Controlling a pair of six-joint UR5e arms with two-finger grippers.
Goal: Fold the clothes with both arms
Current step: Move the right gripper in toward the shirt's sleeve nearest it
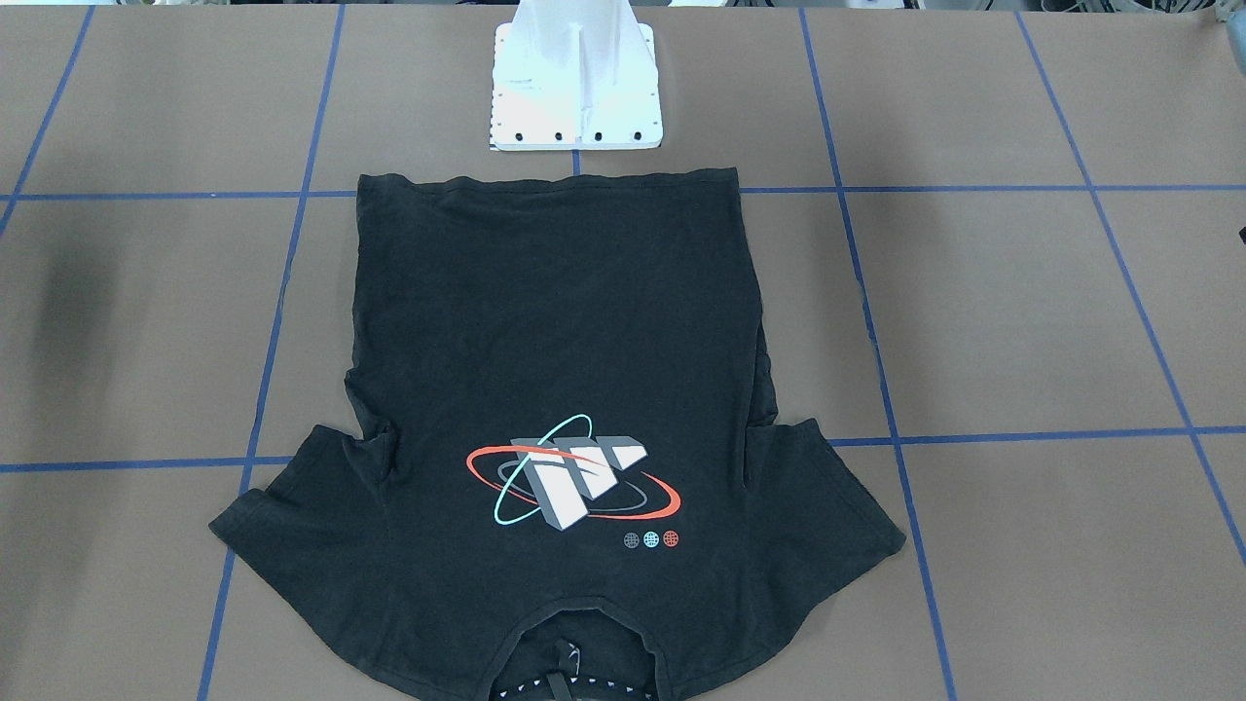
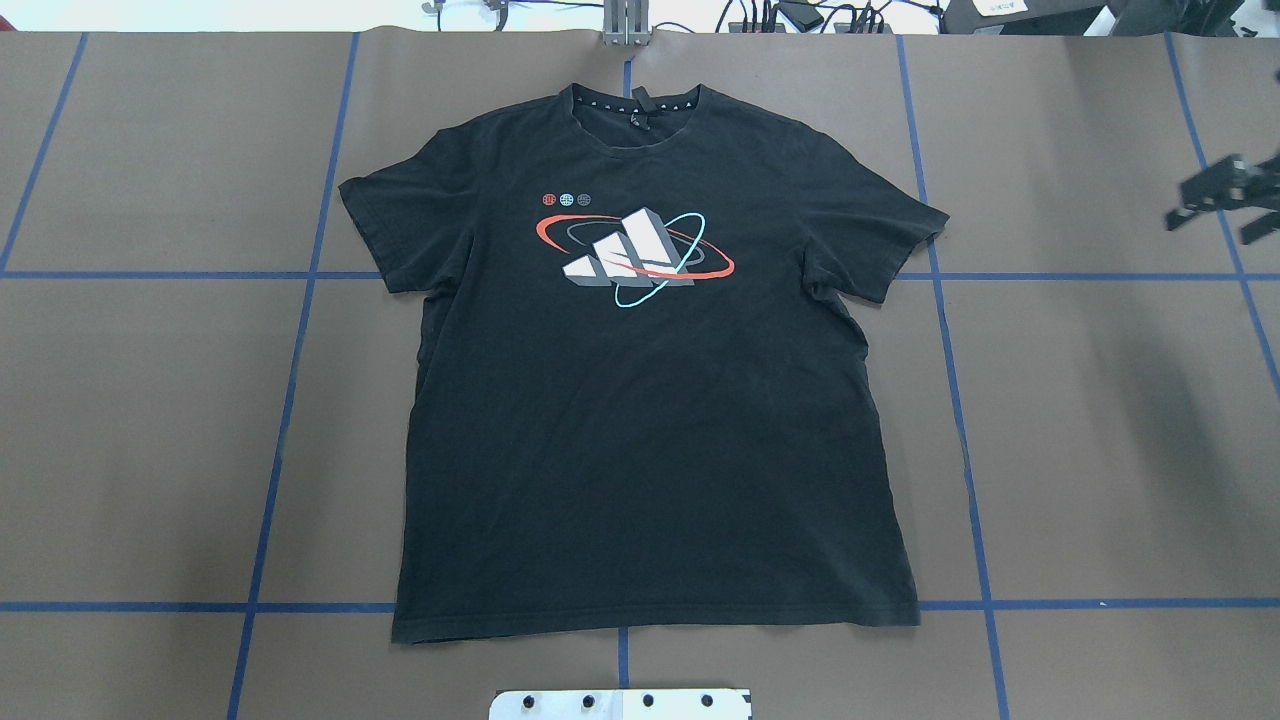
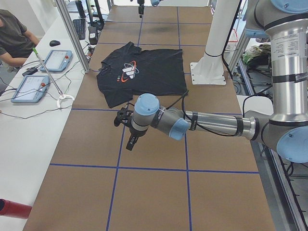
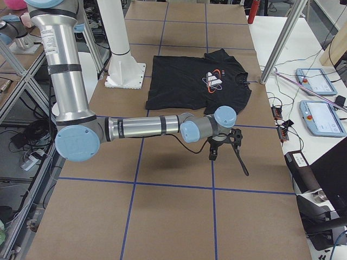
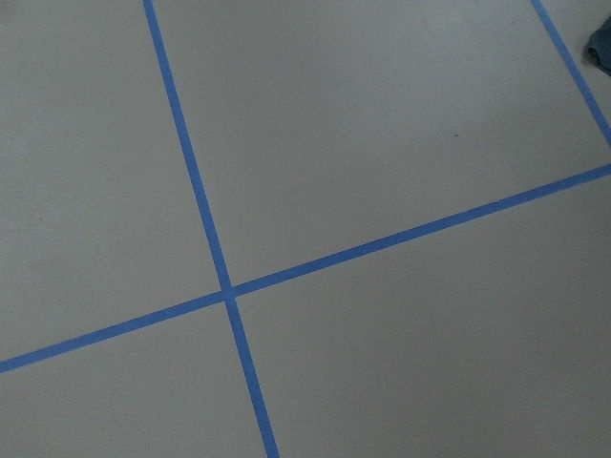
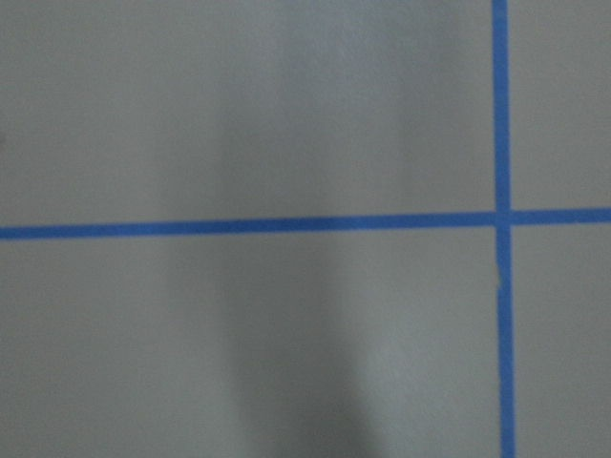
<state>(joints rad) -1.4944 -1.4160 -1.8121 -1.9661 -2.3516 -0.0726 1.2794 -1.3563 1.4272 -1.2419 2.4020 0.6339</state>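
The black T-shirt (image 2: 650, 420) lies flat and spread out at the table's middle, with the block logo (image 2: 635, 255) and its red and teal rings facing up. Its collar points away from the robot's base. It also shows in the front-facing view (image 1: 555, 341) and both side views (image 3: 144, 79) (image 4: 184, 81). My right gripper (image 2: 1235, 200) hovers over bare table well off the shirt's right sleeve, fingers spread and empty; the right side view (image 4: 227, 154) shows it too. My left gripper (image 3: 126, 132) hovers over bare table beyond the left sleeve; it is open.
The white mounting base (image 1: 574, 88) stands just behind the shirt's hem. Blue tape lines (image 5: 229, 291) grid the brown table. Tablets (image 3: 29, 89) and cables lie on the side bench across from the robot, where a person (image 3: 14, 36) sits. Both wrist views show only table, save for a bit of the shirt at the edge of the left one.
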